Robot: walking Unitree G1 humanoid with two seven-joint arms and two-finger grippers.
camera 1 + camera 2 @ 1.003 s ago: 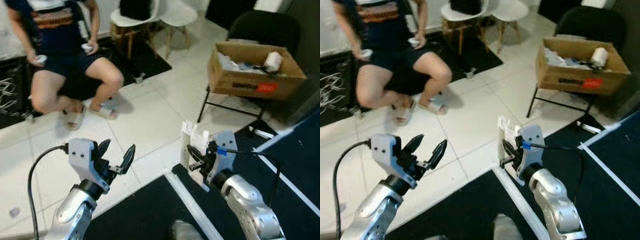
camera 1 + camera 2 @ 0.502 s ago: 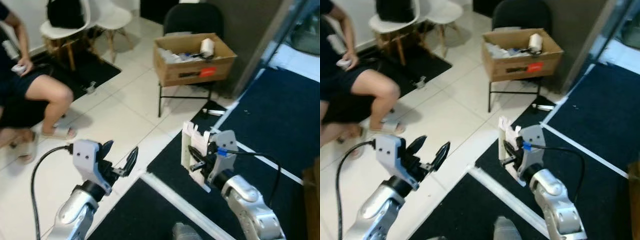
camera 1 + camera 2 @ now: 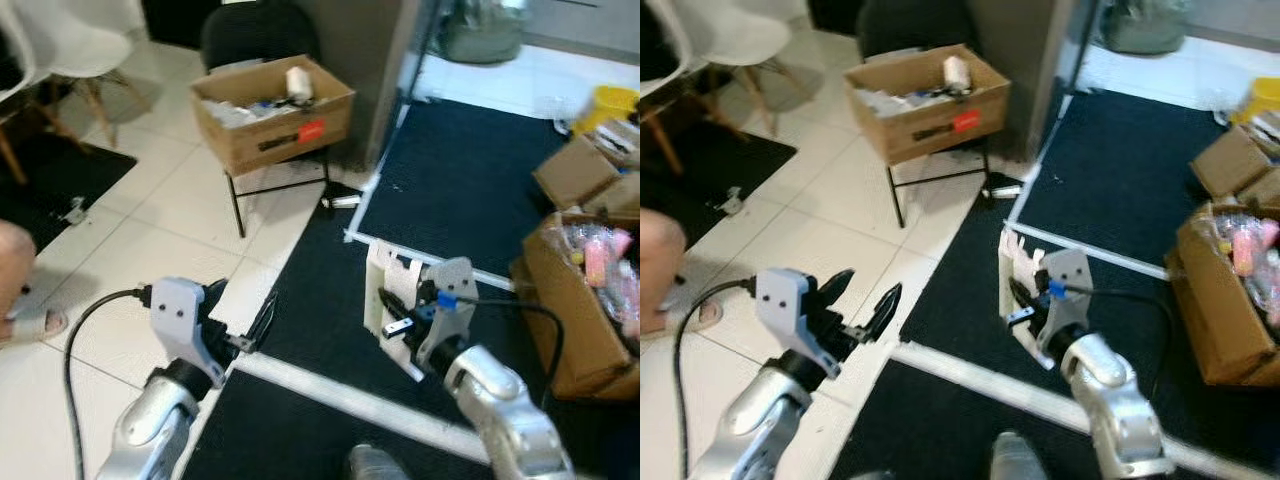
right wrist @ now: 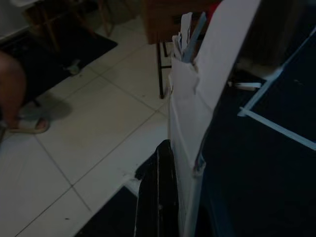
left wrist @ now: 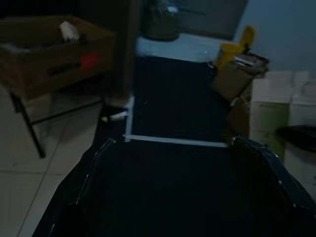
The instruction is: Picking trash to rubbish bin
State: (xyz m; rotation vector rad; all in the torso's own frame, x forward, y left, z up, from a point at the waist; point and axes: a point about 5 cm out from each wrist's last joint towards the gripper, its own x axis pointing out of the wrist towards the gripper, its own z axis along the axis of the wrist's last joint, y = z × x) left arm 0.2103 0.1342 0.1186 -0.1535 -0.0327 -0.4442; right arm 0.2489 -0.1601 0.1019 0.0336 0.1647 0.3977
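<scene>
My right gripper [image 3: 392, 318] is clamped on a flat white carton [image 3: 384, 291], fingers closed against its face, holding it upright over the dark carpet [image 3: 460, 180]. In the right wrist view one black finger [image 4: 159, 187] presses flat on the white carton's side, with torn flaps sticking up at the top. My left gripper [image 3: 862, 301] is raised, fingers spread wide apart, nothing between them; it hangs over the edge where the white tile floor [image 3: 130, 250] meets the carpet. A black cable loops off the left wrist.

A white tape line [image 3: 340, 395] runs across the carpet just below both grippers, and another one runs further out toward the doorway.

Ahead on my left, an open cardboard box [image 3: 270, 110] sits on a black metal-legged chair, full of loose paper scraps and a white roll [image 3: 297, 82]; it has a red label on the front. A small white item lies on the floor beside the chair leg, too small to tell what it is.

On my right, a large open cardboard box [image 3: 570, 300] stands on the carpet, stuffed with pink and mixed wrappers. Smaller cardboard boxes [image 3: 575, 170] sit behind it, and a yellow bucket [image 3: 606, 102] further back.

A person's foot in a sandal [image 3: 25, 320] is at my far left on the tile. White chairs [image 3: 715, 40] stand at the upper left.
</scene>
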